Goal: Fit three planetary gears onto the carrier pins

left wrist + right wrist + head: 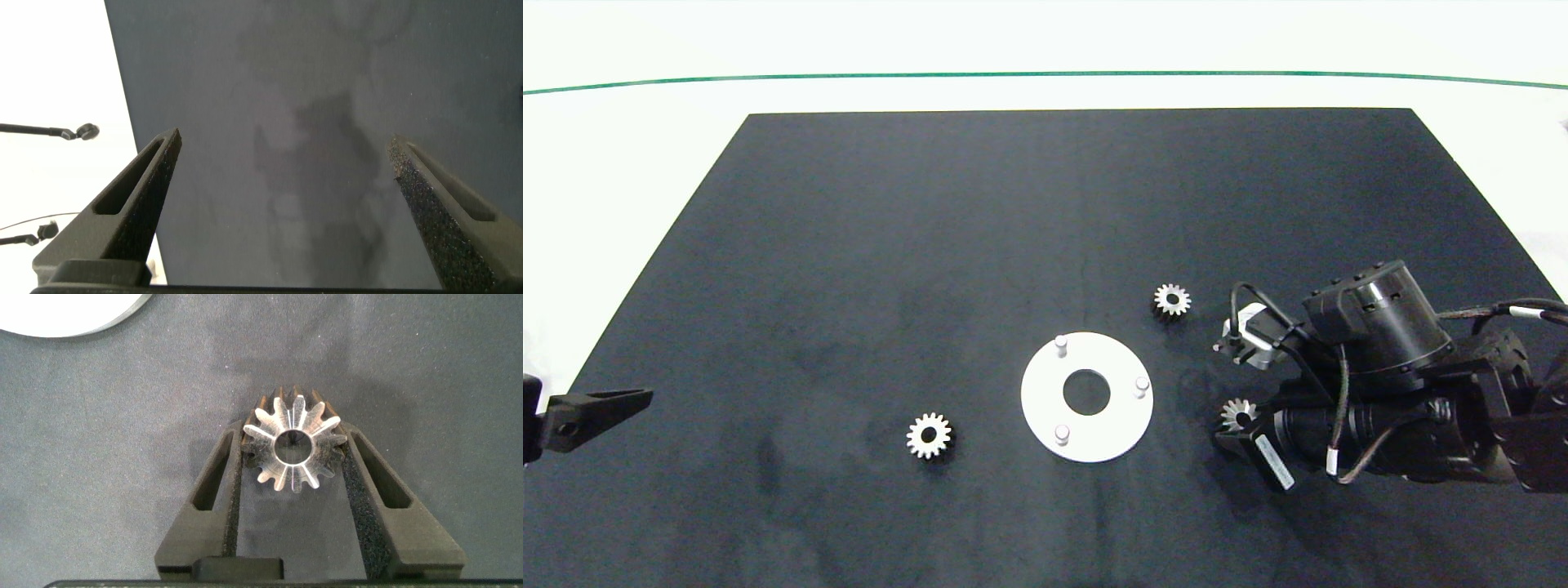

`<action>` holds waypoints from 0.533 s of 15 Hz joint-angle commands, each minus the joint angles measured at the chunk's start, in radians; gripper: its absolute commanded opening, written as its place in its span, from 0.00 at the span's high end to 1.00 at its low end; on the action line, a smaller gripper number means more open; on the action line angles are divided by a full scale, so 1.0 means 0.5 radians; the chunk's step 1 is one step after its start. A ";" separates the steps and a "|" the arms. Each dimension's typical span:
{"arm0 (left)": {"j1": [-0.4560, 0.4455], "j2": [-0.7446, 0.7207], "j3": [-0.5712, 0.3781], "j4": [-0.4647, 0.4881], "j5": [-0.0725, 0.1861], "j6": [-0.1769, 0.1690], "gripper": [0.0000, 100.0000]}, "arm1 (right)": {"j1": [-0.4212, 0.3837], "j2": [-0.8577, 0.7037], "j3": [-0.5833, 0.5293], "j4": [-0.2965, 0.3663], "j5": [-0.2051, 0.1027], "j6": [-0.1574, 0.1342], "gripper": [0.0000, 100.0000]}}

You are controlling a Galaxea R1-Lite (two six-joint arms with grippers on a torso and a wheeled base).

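Right gripper (292,469) is low over the black mat (931,245), at the near right, just right of the white carrier disc (1119,425). Its two grey fingers (214,486) are clamped on a silver planetary gear (290,447); in the right wrist view the gear's teeth press against both inner pads and the centre hole faces the camera. In the head view this held gear (1238,414) shows just ahead of the gripper body, apart from the disc's right rim.

Left gripper (282,167) is parked at the near left edge of the mat, fingers spread wide, nothing between them, well apart from all parts.

Second gear (929,435) lies flat on the mat, near-left of the disc, apart from it.

The disc lies flat at centre-near. Three carrier pins stand bare: near pin (1062,433), right pin (1142,384), far pin (1060,344). No gear on any pin.

Third gear (1173,300) lies flat on the mat, far-right of the disc, beyond the right gripper, touching neither.
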 commanded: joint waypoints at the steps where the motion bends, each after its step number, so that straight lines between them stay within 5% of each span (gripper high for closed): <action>1: 0.001 -0.006 0.003 0.006 -0.001 0.006 0.00 | 0.008 -0.049 0.052 0.001 0.001 -0.008 0.66; 5: 0.004 -0.003 0.000 0.006 0.003 -0.009 0.00 | 0.066 -0.159 -0.025 -0.064 0.025 -0.017 0.73; 6: -0.009 0.000 -0.012 0.006 0.006 -0.062 0.00 | 0.078 -0.196 -0.096 -0.039 0.025 -0.026 0.75; 8: -0.009 0.000 -0.030 0.006 0.003 -0.062 0.00 | 0.106 -0.175 -0.280 0.123 0.025 -0.057 0.78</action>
